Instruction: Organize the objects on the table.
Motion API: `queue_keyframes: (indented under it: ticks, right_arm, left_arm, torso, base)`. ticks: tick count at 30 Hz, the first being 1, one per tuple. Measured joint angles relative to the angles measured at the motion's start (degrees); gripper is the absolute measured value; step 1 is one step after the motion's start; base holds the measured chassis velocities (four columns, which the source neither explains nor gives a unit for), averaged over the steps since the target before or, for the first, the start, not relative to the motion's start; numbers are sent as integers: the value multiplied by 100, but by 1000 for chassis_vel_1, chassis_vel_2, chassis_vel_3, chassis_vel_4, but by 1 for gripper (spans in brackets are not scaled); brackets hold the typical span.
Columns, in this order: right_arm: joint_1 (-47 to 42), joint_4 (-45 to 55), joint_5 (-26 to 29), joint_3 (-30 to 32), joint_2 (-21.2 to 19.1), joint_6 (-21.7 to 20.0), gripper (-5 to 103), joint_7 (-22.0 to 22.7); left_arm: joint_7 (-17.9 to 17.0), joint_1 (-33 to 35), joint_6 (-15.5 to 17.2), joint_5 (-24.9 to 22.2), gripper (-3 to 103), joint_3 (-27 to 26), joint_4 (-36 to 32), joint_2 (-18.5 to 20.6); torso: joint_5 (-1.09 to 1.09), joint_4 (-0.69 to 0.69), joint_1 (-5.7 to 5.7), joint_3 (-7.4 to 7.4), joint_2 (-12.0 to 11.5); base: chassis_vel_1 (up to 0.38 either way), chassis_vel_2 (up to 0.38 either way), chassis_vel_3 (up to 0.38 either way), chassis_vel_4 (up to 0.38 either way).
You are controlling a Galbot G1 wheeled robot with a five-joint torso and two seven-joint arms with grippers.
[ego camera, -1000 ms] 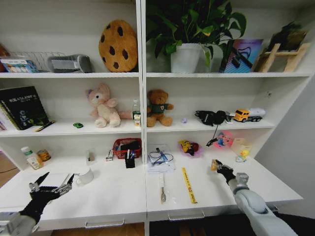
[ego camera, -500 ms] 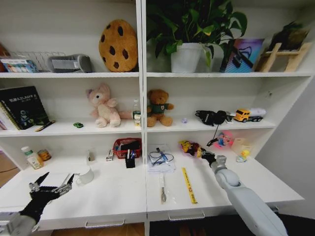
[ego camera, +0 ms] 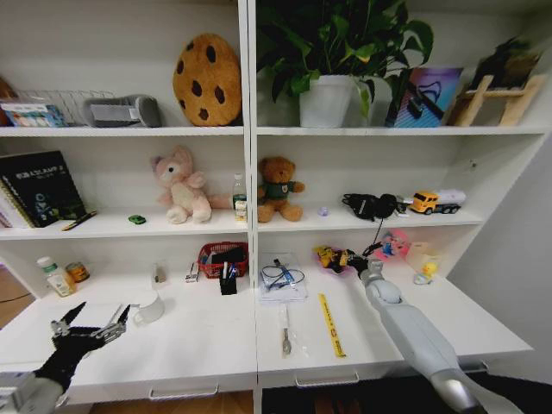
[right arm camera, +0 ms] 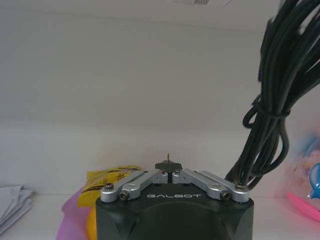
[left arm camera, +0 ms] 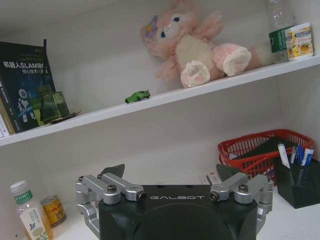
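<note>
We are holding our left tool [ego camera: 89, 331] spread apart at 8 o'clock above the smooth white table [ego camera: 198, 341], beside the white mug [ego camera: 148, 308]. Our right tool [ego camera: 352, 260], pinched together, is reaching toward the yellow packet [ego camera: 328, 255] at 2 o'clock; the flat yellow ruler [ego camera: 329, 323] is lying nearby.

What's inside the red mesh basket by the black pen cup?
Something dark lies in the red mesh basket behind the black pen cup holding pens; what it is cannot be told, its lower part hidden by the basket wall.
</note>
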Motion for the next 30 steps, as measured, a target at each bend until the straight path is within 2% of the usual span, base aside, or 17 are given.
queue_keyframes:
  ticks: [3, 4, 6, 8, 13, 14, 15, 16, 18, 21, 24, 26, 27, 28, 29, 30]
  right_arm:
    - [23, -123, -73, -5, 109, 20, 0, -4]
    - [6, -133, -93, -2, 141, 18, -3, 25]
    - [-23, -128, -110, -2, 154, -4, 1, 91]
    - [-110, -69, -120, 11, 162, -10, 12, 182]
    - [-319, 242, -121, 66, 62, -170, 23, 255]
    - [-430, 433, -111, 91, -9, -241, 28, 276]
    - [-690, 842, -60, 141, -150, -306, 38, 314]
    - [-690, 842, -60, 141, -150, -306, 38, 314]
    - [-1260, 1568, -25, 335, -401, -390, 50, 397]
    - [-1549, 1899, -18, 457, -503, -460, 55, 485]
    - [-2441, 2883, 50, 878, -766, -587, 71, 837]
    - [-2597, 3057, 44, 946, -789, -587, 71, 898]
    - [-3145, 3721, 76, 1246, -830, -592, 82, 1069]
    - [-3145, 3721, 76, 1246, -830, -592, 82, 1069]
    - [-3596, 4212, 102, 1497, -847, -598, 88, 1132]
    - [-3979, 4596, 125, 1728, -847, -621, 93, 1144]
  left_arm:
    - [0, 0, 0, 1, 100, 0, 0, 0]
    - [0, 0, 0, 0, 100, 0, 0, 0]
    - [0, 0, 0, 0, 100, 0, 0, 0]
    - [0, 0, 0, 0, 100, 0, 0, 0]
    - [0, 0, 0, 0, 100, 0, 0, 0]
    - [0, 0, 0, 0, 100, 0, 0, 0]
    - [0, 0, 0, 0, 100, 0, 0, 0]
    - [0, 0, 0, 0, 100, 0, 0, 0]
    - [1, 1, 0, 0, 100, 0, 0, 0]
    - [0, 0, 0, 0, 100, 0, 0, 0]
    - [0, 0, 0, 0, 100, 0, 0, 0]
    - [0, 0, 0, 1, 100, 0, 0, 0]
    - [0, 0, 0, 0, 100, 0, 0, 0]
    - [0, 0, 0, 0, 100, 0, 0, 0]
    - [0, 0, 0, 0, 100, 0, 0, 0]
    - [0, 0, 0, 0, 100, 0, 0, 0]
  torso:
    - [-1, 0, 0, 0, 0]
    - [0, 1, 0, 0, 0]
    - [-1, 1, 0, 0, 0]
    - [-1, 0, 0, 0, 0]
    - [1, 1, 0, 0, 0]
    - [-1, 1, 0, 0, 0]
    - [-2, 0, 0, -1, 1]
    - [-2, 0, 0, -1, 1]
    - [0, 1, 0, -1, 1]
    - [-1, 0, -1, -1, 1]
    - [-2, -2, -2, -1, 2]
    - [-1, -2, -2, -1, 2]
    - [3, -1, -2, -1, 1]
    - [3, -1, -2, -1, 1]
    - [-4, 1, -2, -2, 2]
    - [0, -1, -2, -2, 2]
  base:
    - [0, 0, 0, 0]
    - [0, 0, 0, 0]
    - [0, 0, 0, 0]
    - [0, 0, 0, 0]
    - [0, 0, 0, 0]
    - [0, 0, 0, 0]
    - [0, 0, 0, 0]
    - [0, 0, 0, 0]
    - [0, 0, 0, 0]
    - [0, 0, 0, 0]
    - [0, 0, 0, 0]
    - [0, 0, 0, 0]
    - [0, 0, 0, 0]
    - [0, 0, 0, 0]
    - [0, 0, 0, 0]
    - [0, 0, 0, 0]
